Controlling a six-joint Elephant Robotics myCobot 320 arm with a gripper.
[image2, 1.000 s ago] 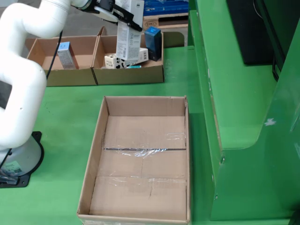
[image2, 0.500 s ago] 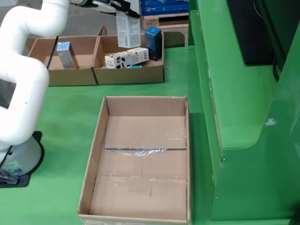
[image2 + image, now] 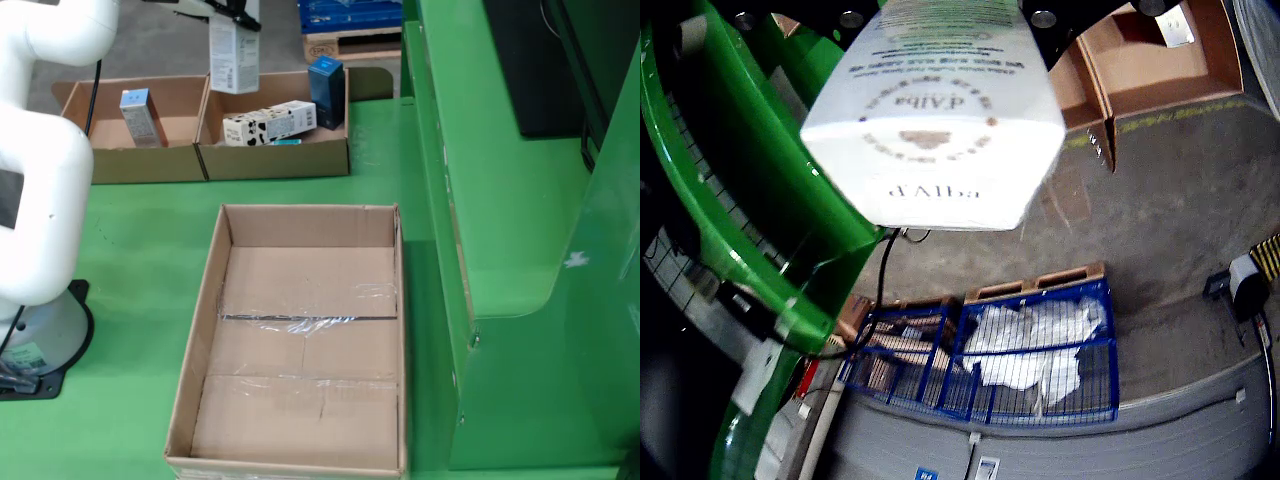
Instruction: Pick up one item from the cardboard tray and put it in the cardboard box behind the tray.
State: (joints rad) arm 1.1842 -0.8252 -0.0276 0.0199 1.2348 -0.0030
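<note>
**A:** You have the white carton [image 3: 233, 55] lifted clear above the small cardboard tray [image 3: 275, 155], at the top edge of the fixed view. Carry it level and keep it high until it is past the tray's walls, then bring it over the box you mean to fill before you lower it. Don't let it swing into the blue carton [image 3: 326, 92] or the cow-patterned carton [image 3: 270, 122] left in the tray.

**B:** Which box? The big open cardboard box [image 3: 300, 340] sits in front of the tray on the green table [image 3: 130, 260], not behind it.

**A:** True; there is also a second tray [image 3: 135, 130] just left of the first, with one small carton [image 3: 140, 115] in it. Judge the target yourself.

**B:** And the tool [image 3: 228, 10]?

**A:** It is closed on the carton's upper end; in the wrist view the white carton [image 3: 940, 120] fills the upper middle of the frame between the jaws, hanging plumb.
</note>
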